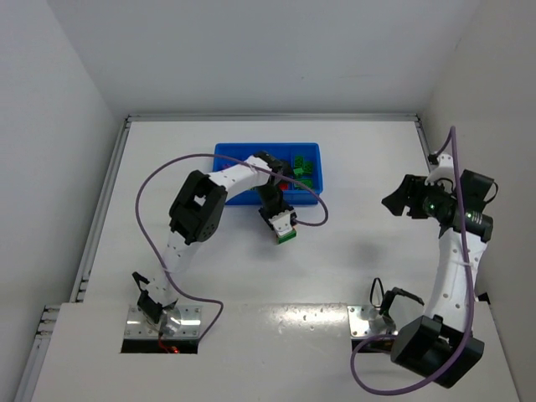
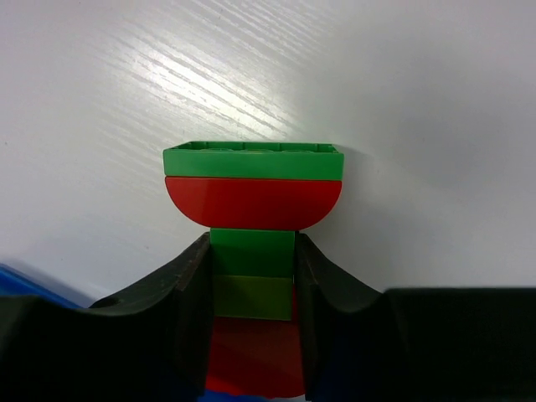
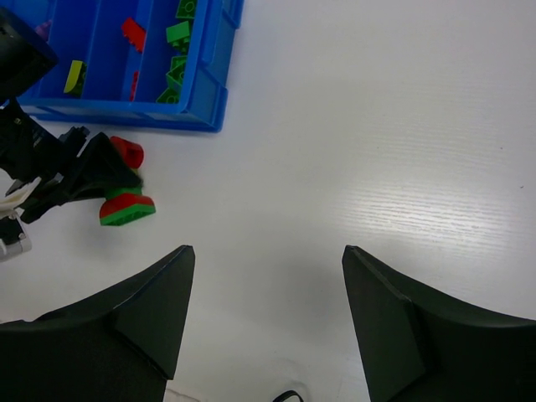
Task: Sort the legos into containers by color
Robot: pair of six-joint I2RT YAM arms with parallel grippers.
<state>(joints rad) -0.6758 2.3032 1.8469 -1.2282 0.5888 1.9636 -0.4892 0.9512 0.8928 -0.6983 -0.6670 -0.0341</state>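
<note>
My left gripper [image 2: 251, 251] is shut on a mixed lego stack [image 2: 253, 201]: a green plate, a red half-round, a green brick, a yellow-green brick and a red end. In the top view this gripper [image 1: 282, 226] holds the stack [image 1: 286, 236] low over the table, just in front of the blue tray [image 1: 226, 152]. The right wrist view shows the stack [image 3: 126, 208] below the tray's front wall [image 3: 126, 113]. Green bricks [image 3: 177, 33], a red brick [image 3: 132, 33] and a yellow-green brick [image 3: 75, 75] lie in separate compartments. My right gripper [image 3: 268, 251] is open and empty.
In the top view my right gripper [image 1: 400, 201] hangs over bare white table far right of the tray. The left arm [image 1: 239, 177] reaches across the tray's near side. A purple cable [image 1: 151, 201] loops at the left. White walls close in the table.
</note>
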